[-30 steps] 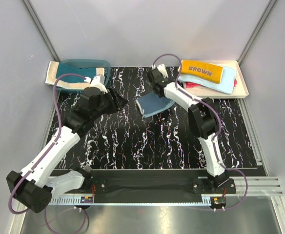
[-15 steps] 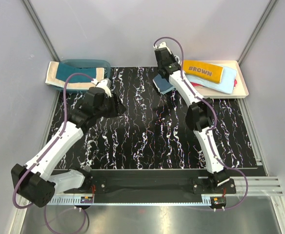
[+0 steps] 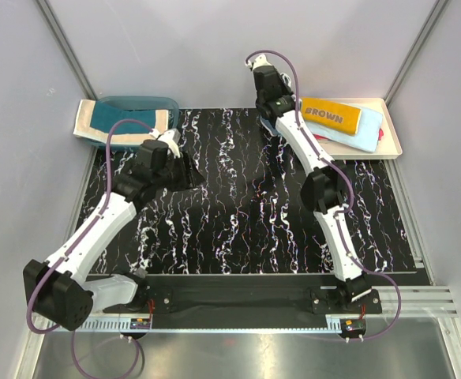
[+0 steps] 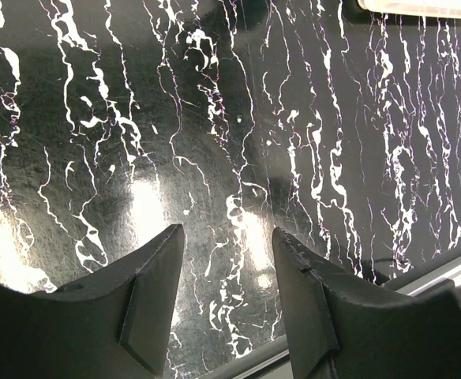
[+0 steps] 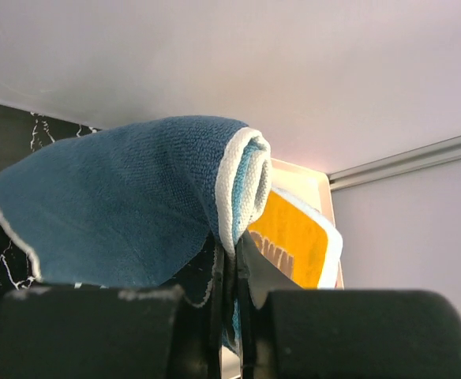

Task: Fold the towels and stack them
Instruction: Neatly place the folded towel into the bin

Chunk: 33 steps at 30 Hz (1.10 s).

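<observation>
Right arm now reaches out toward 1 o'clock; a second ago it was lower, near the mat's far edge. The dusty blue towel (image 5: 120, 205) travels with it. Right gripper (image 5: 232, 260) is almost closed, pinching that towel's folded edge, with the cloth lifted just beside the cream tray (image 3: 394, 140). Orange-yellow towel (image 3: 329, 116) tops the tray pile, light blue towel (image 3: 361, 136) beneath. Left gripper (image 4: 223, 245) is half open, holding nothing, above the black mat (image 4: 215, 118) at 9 o'clock. Dark teal towel (image 3: 104, 125) drapes the basin (image 3: 140, 101) at 10 o'clock.

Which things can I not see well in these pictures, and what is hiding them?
Right wrist view: orange-yellow towel, lettering partly covered by the blue towel.
Top view: blue towel mostly hidden under the right arm.
Top view: red towel, only an edge shows under the stack.
</observation>
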### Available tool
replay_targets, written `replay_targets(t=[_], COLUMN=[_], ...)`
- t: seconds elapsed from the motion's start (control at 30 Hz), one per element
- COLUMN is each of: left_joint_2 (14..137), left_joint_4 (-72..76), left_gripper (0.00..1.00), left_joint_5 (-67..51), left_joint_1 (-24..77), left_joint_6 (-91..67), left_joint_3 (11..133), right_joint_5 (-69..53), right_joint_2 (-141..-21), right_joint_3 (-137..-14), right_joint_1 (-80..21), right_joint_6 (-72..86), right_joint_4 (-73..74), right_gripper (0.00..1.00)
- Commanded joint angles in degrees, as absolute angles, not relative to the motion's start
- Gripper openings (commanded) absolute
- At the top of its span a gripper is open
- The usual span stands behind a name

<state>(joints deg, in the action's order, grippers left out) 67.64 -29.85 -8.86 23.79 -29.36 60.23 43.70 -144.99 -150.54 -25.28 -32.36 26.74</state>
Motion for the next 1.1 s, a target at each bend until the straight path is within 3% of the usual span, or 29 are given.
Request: replay_targets(t=[0.0,0.67,1.07], left_joint_2=[68.03,68.2,69.69], left_joint_4=[-26.81,-26.28,-25.4], left_gripper=[0.54,0.53,0.53], left_joint_5=[-12.04,-13.45,-14.68], left_joint_1=[23.12,22.94,22.94], left_joint_6=[-28.65,-28.92,-29.44], left_joint_3=[59.94,59.5,58.89], right_joint_5=[43.42,41.49,36.74], right_joint_2=[-139.66,-132.36,-130.69], right_joint_3=[-152.58,-151.26,-146.7], right_joint_1=[-25.23,-24.0,-15.12], right_joint_6=[-35.51,-34.54,-25.77], right_joint_4=[22.77,21.97,24.61], right_gripper=[0.0,0.0,0.0])
